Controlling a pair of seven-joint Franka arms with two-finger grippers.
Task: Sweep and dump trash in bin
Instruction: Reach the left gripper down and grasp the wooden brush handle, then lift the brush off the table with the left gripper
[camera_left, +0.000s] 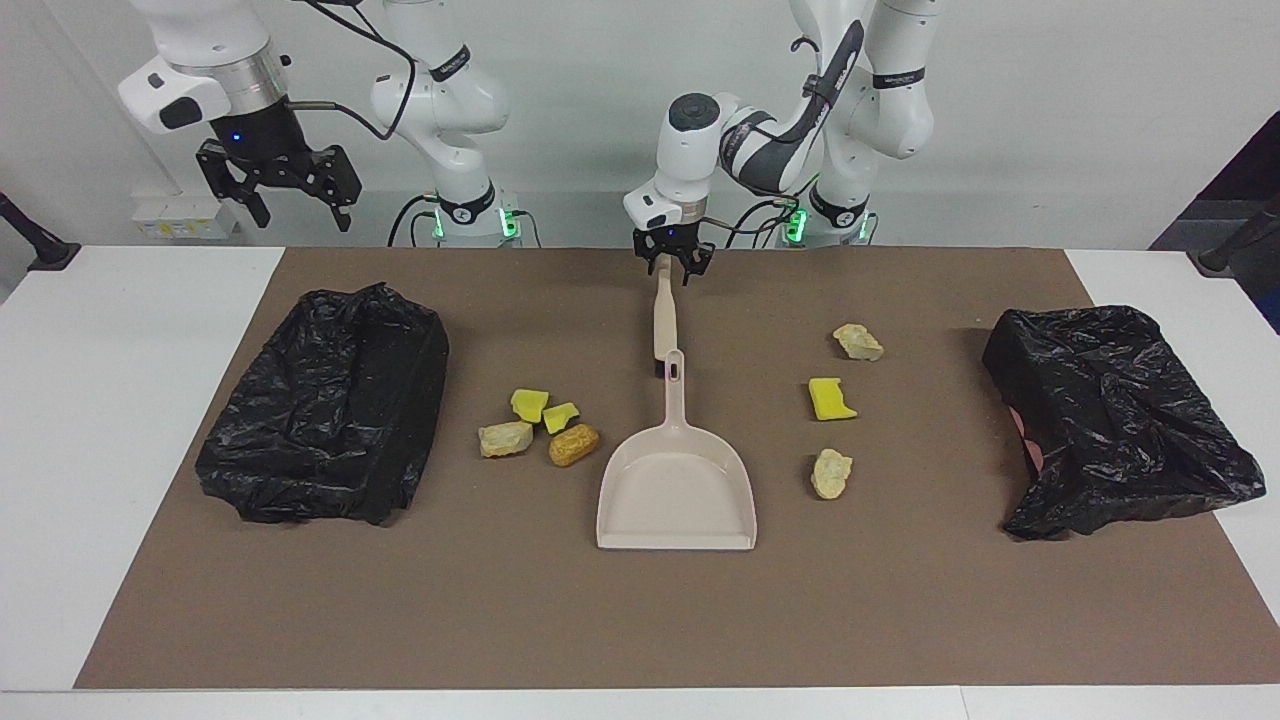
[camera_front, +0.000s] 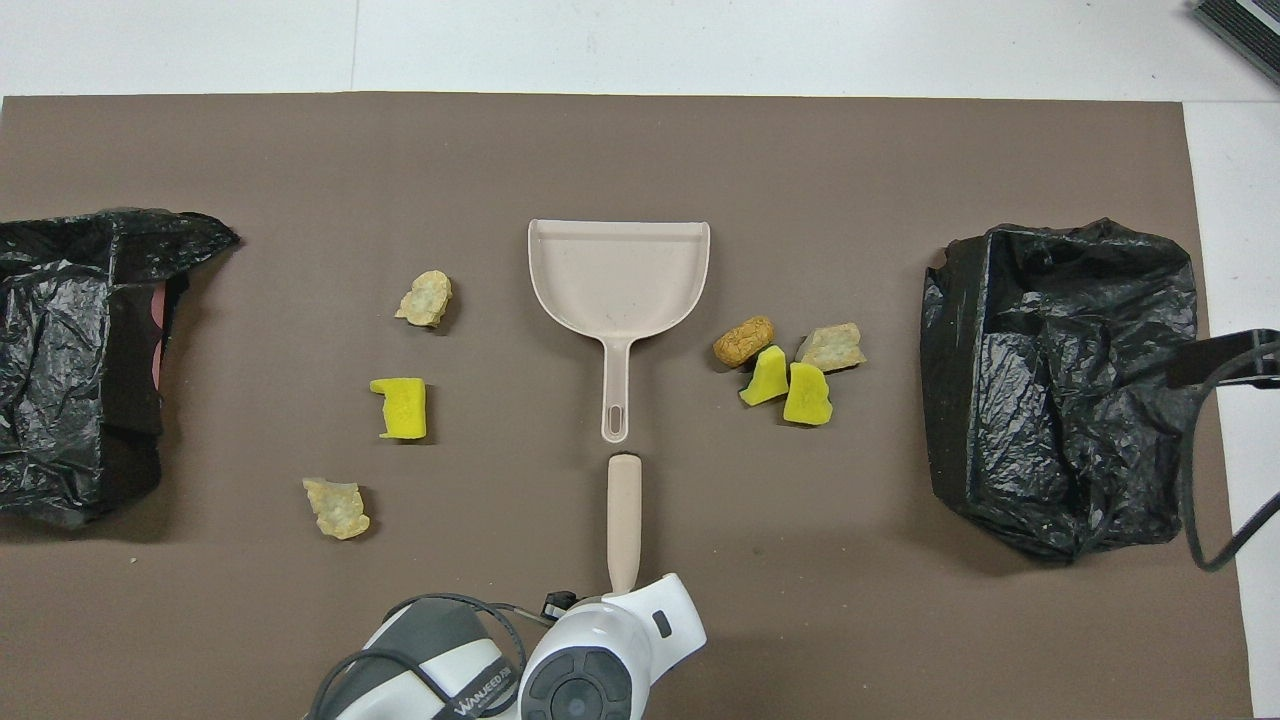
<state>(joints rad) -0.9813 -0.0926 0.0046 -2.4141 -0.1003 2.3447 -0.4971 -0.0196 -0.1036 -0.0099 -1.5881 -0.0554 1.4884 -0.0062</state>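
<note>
The beige brush (camera_left: 664, 315) (camera_front: 624, 510) lies flat, nearer the robots than the dustpan (camera_left: 677, 490) (camera_front: 618, 275). My left gripper (camera_left: 669, 270) is down over the brush handle's end nearest the robots, fingers either side of it and partly closed, a small gap showing. In the overhead view my wrist hides it. The trash lies in two groups. Yellow bits (camera_left: 529, 403), a beige lump (camera_left: 505, 438) and an orange-brown lump (camera_left: 573, 444) (camera_front: 743, 340) lie toward the right arm's end. Two beige lumps (camera_left: 858, 342) (camera_left: 831, 473) and a yellow piece (camera_left: 831, 398) (camera_front: 400, 407) lie toward the left arm's. My right gripper (camera_left: 277, 190) waits raised and open.
A bin lined with a black bag (camera_left: 325, 400) (camera_front: 1060, 380) stands at the right arm's end of the brown mat. A second black-bagged bin (camera_left: 1110, 420) (camera_front: 70, 350) stands at the left arm's end. White tabletop (camera_left: 120, 400) borders the mat.
</note>
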